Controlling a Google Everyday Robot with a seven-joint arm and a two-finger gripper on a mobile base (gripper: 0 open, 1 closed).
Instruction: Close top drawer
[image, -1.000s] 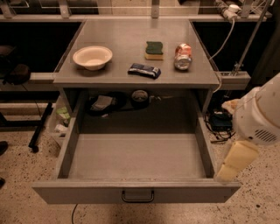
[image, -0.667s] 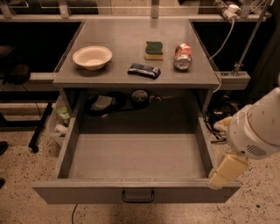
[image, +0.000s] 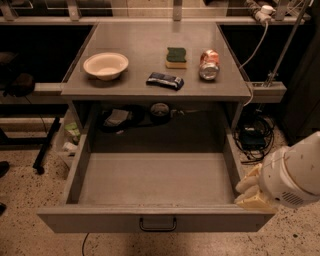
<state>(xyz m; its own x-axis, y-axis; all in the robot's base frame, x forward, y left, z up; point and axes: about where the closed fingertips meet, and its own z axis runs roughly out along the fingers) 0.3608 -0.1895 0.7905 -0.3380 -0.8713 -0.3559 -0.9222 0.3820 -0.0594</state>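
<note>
The table (image: 145, 35) stands over the top drawer (image: 100, 220), which is pulled far out towards the camera. The gripper (image: 252, 192) sits at the drawer's front right corner, against or just beside the side wall; I cannot tell whether it is spread or closed. A bowl (image: 105, 65) and a can (image: 209, 64) rest on the table. A push from that corner, well off the central handle (image: 158, 223), could skew and jam the drawer, or slip off its edge
</note>
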